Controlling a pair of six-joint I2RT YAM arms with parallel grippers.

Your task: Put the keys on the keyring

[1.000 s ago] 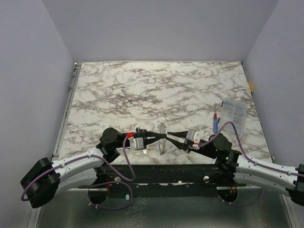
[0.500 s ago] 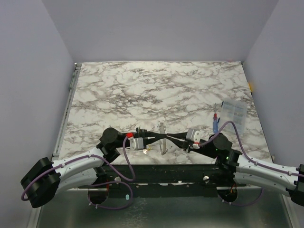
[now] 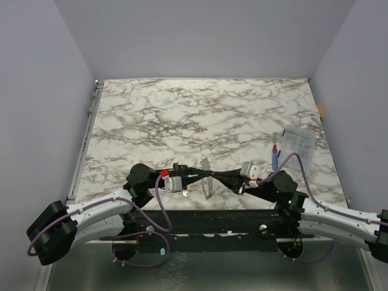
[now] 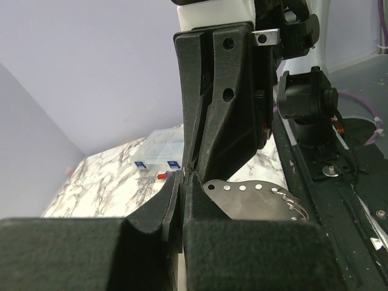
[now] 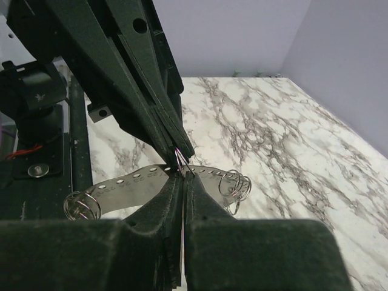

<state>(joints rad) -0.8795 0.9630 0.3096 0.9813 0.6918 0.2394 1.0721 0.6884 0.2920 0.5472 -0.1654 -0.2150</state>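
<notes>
Squeezing the keyring tight with the left gripper (image 4: 183,176) from 9 o'clock; pinching the keyring (image 5: 180,162) with the right gripper (image 5: 183,179), nearly shut

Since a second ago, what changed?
The right hand moved left and closed its fingers. It is now tip to tip with the left hand at the perforated metal plate. Unchanged: the left hand is shut on the keyring, the plate hanging from it; the pen and clear box sit at far right.
</notes>
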